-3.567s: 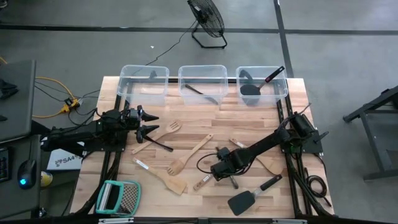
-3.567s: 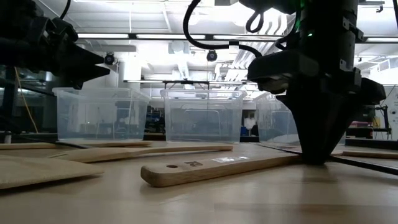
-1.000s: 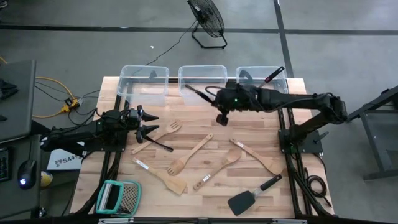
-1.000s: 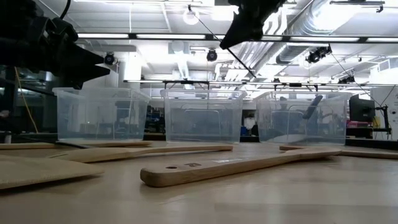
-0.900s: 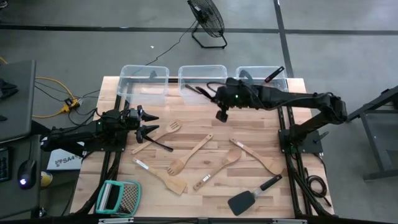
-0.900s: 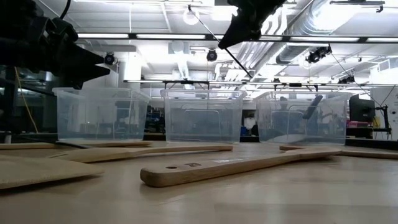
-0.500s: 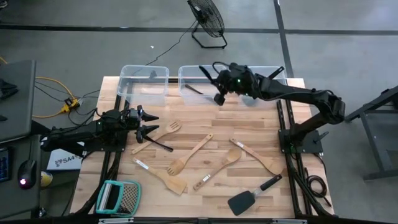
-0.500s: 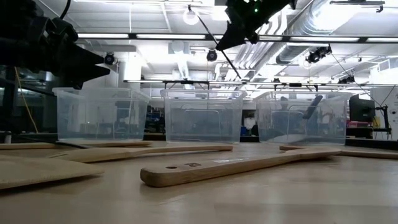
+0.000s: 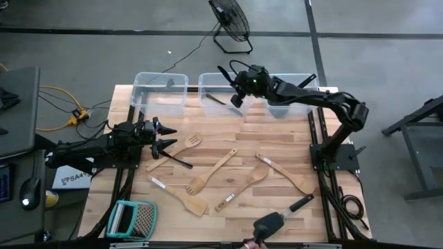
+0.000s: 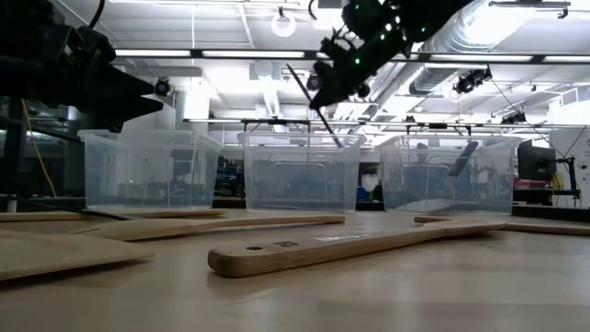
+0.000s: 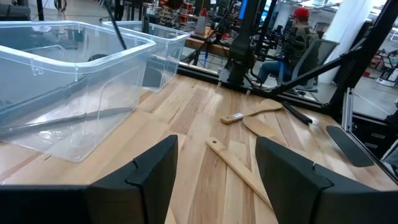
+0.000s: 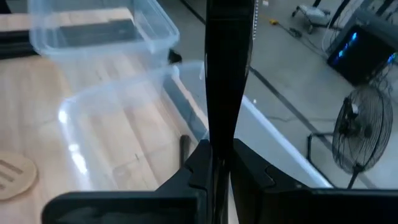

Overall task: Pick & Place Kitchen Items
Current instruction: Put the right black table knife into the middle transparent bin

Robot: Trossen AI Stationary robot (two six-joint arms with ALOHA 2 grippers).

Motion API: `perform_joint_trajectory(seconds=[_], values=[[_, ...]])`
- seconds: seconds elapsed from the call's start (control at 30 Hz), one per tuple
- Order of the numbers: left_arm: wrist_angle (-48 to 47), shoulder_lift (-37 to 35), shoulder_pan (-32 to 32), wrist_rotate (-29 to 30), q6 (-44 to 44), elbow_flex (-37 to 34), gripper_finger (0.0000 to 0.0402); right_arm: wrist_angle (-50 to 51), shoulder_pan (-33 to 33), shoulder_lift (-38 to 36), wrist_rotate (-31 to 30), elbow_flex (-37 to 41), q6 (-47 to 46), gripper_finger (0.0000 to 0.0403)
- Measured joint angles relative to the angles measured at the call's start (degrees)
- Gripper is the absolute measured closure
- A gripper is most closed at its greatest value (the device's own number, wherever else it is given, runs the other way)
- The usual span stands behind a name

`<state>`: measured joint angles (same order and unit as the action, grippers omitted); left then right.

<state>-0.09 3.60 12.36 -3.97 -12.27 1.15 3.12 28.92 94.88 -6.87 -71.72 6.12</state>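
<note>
1. Waiting left of the middle bin: left gripper, fingers apart, empty.
2. Scattered below that bin: wooden utensils; likely light, stiff; take mid-handle.
3. Above the bin: right gripper, clamped on slim black utensil; probably slippery.

Grey concrete floor crossed by dark seams surrounds the wooden counter, a black floor fan stands beyond it, and long ceiling lights brighten an open workshop behind.

Overhead, table-level, two wrist views
</note>
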Motion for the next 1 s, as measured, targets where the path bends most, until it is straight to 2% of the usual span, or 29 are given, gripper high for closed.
perform_joint_trajectory(seconds=[0.27, 0.43, 0.77, 1.0], values=[[0.00, 0.00, 0.00, 0.02, -0.02, 0.00, 0.0188, 1.19, 1.54, 3.21, 4.23, 0.00, -1.60, 0.0376], [0.01, 0.01, -0.01, 0.02, -0.01, 0.01, 0.0188, 1.73, 2.42, 4.79, 4.34, 0.00, -3.40, 0.0350], [0.01, 0.02, -0.01, 0.02, -0.01, 0.01, 0.0188, 3.10, 2.71, 4.80, 4.50, 0.00, -3.33, 0.0353], [0.00, 0.01, 0.00, 0.02, 0.00, 0.01, 0.0188, 2.96, 2.71, 4.80, 6.55, 0.00, -3.31, 0.0331]])
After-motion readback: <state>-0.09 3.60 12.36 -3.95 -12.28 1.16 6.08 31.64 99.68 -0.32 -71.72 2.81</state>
